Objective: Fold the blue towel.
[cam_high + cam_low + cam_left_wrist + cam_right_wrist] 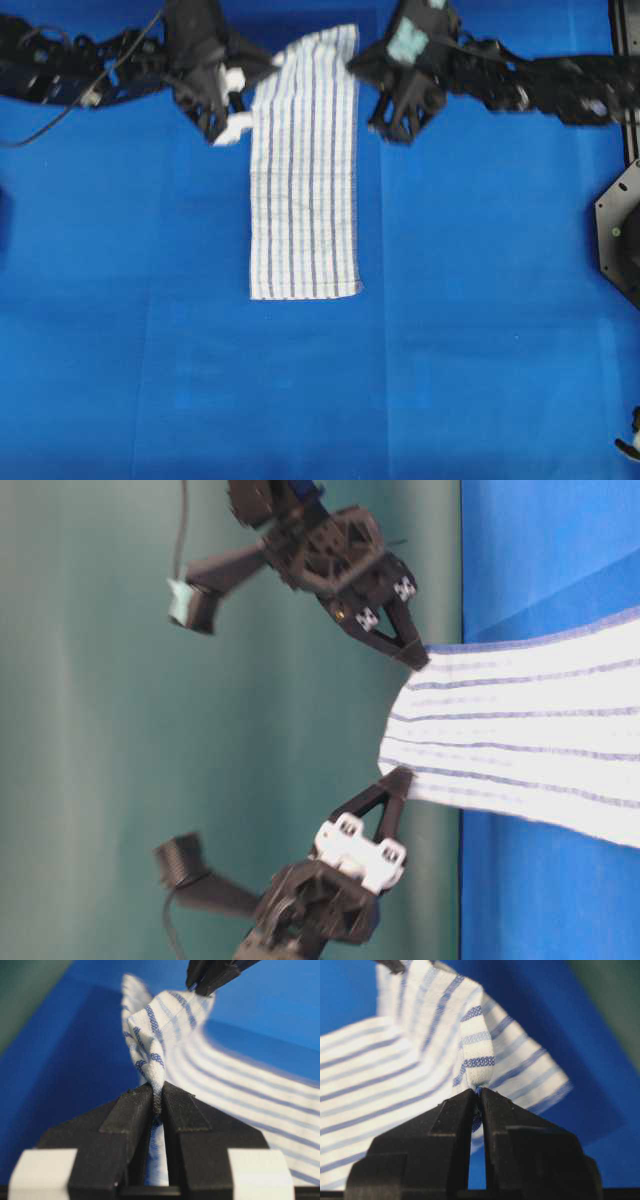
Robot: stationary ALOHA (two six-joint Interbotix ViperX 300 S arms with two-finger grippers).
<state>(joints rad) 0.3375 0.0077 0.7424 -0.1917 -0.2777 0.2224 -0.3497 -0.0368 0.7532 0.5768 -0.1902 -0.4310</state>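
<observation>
The blue towel (305, 180), white with thin blue stripes, lies as a long narrow strip down the middle of the blue table covering (480, 300). Its far end is lifted off the table. My left gripper (272, 62) is shut on the far left corner, and the pinched cloth shows in the left wrist view (150, 1030) between the jaw tips (157, 1092). My right gripper (350, 65) is shut on the far right corner, seen in the right wrist view (476, 1091). The table-level view shows both grippers, left (400, 777) and right (418, 660), holding the raised edge (400, 720).
A black metal frame (620, 230) stands at the table's right edge, with a small white part (630, 445) at the bottom right corner. A green wall (100, 730) lies behind the arms. The right gripper's fingertips (210, 980) show in the left wrist view.
</observation>
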